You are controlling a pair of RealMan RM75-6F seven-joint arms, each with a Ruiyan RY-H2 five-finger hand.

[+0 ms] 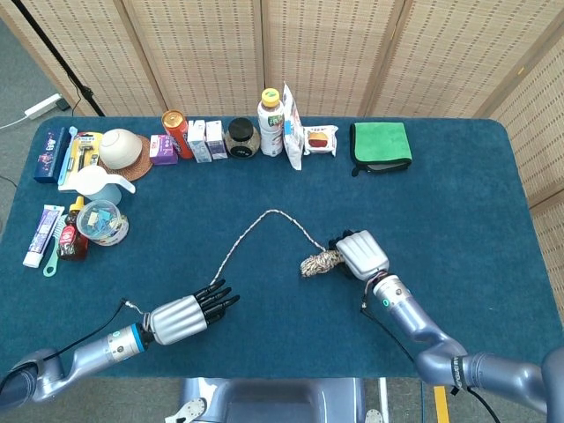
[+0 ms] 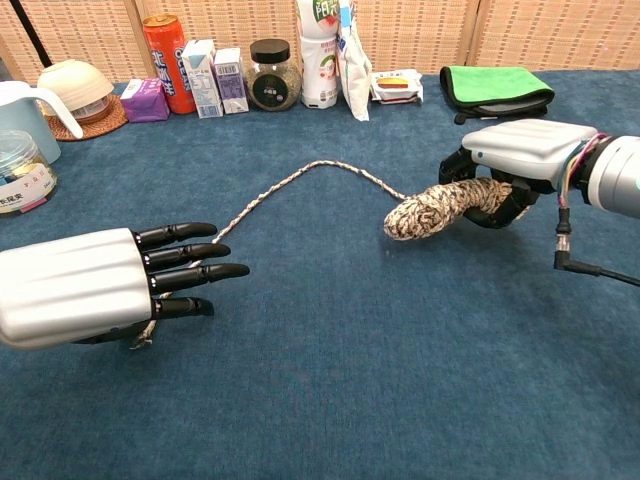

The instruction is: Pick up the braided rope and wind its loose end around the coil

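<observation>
Blue surface point(image 1: 458, 203): right hand point(image 2: 520, 160) grips the coil point(image 2: 435, 208) of the braided rope point(image 1: 256, 227), left hand point(image 2: 110, 285) spread over the loose end point(image 2: 140, 335), winding not started.

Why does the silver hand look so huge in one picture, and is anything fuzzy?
Chest view: the left hand sits close to the camera, so it looks big; the rope stays sharp. Head view: the same hand looks small from above, light is even, nothing glares.

Open cloth around the rope point(image 1: 256, 226); clutter point(image 1: 211, 139) (bottles, cartons) lines far edge.
</observation>
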